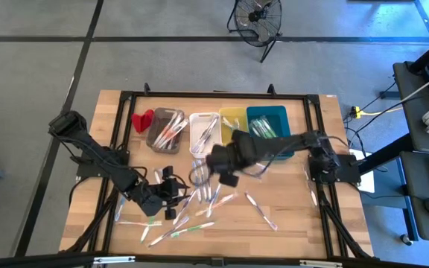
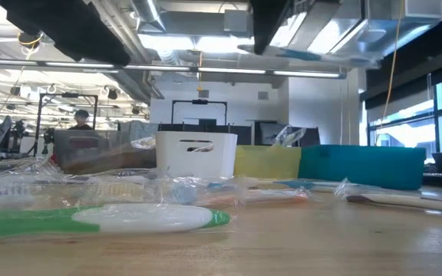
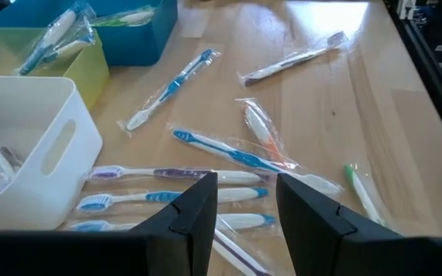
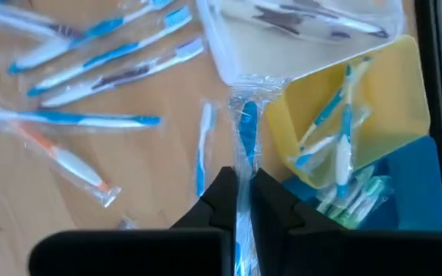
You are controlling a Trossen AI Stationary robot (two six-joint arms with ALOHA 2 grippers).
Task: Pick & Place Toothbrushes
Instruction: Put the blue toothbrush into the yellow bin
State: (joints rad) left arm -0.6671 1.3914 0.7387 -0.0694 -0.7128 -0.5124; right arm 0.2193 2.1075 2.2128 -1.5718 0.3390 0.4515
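The right gripper [image 4: 242,201] is pinching a wrapped blue toothbrush [image 4: 246,134] at lower centre of its wrist frame; its long axis is running up toward the yellow bin [image 4: 394,84]. Light, stiff and crinkly-slick in its wrapper, it probably wants a mid-handle grip. The left gripper [image 3: 245,201] is hovering spread over loose toothbrushes [image 3: 171,198].

My two arms are dark, nearly black, built of chunky jointed segments with blocky housings at the joints. My left gripper [image 3: 245,211] ends in two flat, matte black angular fingers; my right gripper [image 4: 240,195] has the same black wedge-shaped pair.
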